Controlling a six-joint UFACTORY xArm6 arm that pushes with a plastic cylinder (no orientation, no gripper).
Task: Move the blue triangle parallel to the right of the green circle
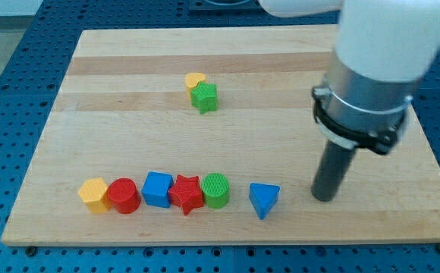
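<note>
The blue triangle [263,199] lies near the board's bottom edge, a small gap to the right of the green circle [215,189]. The green circle ends a row of touching blocks. My tip [323,197] rests on the board to the right of the blue triangle, apart from it by about a block's width, at nearly the same height in the view.
The row left of the green circle holds a red star [187,194], a blue square [158,189], a red cylinder [124,196] and a yellow hexagon [93,195]. A yellow heart [195,80] touches a green star [204,97] near the top middle. The wooden board [129,121] lies on a blue perforated table.
</note>
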